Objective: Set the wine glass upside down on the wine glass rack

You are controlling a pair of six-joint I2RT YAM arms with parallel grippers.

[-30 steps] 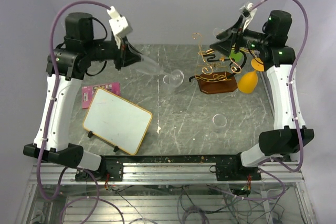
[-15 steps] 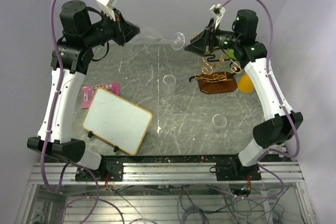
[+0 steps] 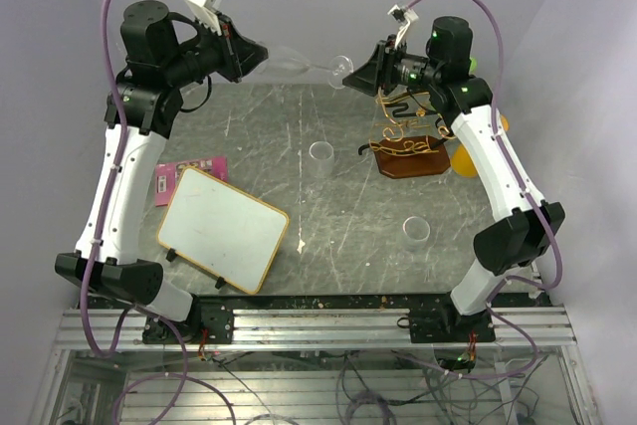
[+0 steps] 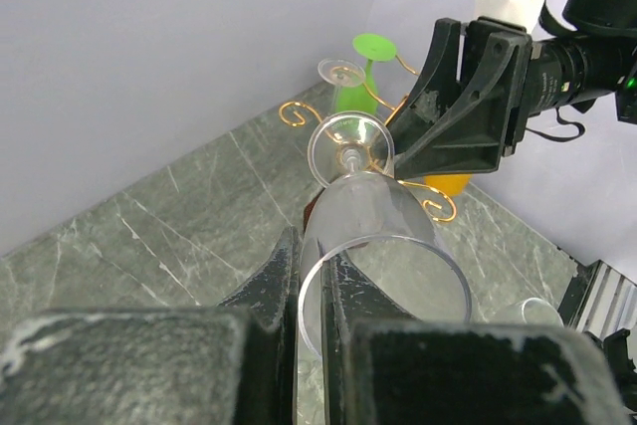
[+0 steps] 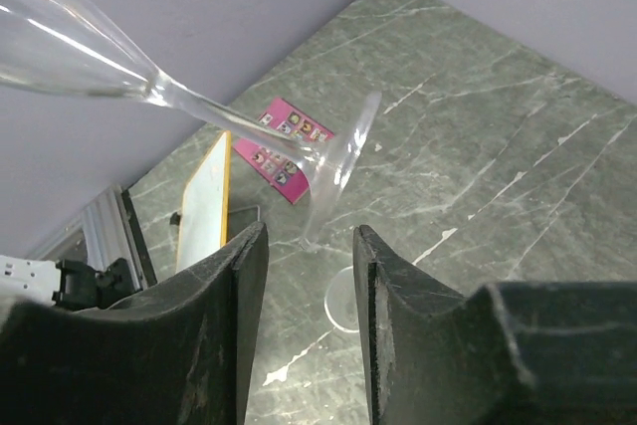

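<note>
So the clear wine glass (image 3: 309,67) hangs sideways in mid-air, with the left gripper (image 3: 244,55) pinching its bowl rim. The right gripper (image 3: 360,75) is partly open at the foot, near the wire rack (image 3: 408,141).

The glass (image 3: 309,64) is clear and empty. It lies almost level in the air over the far part of the bench (image 3: 348,216). The left fingers (image 4: 271,286) grip its rim, and its round foot points right. The rack (image 3: 408,141) is gold and black wire on a dark brown base. It stands upright on the bench, below and to the right of the foot.
</note>
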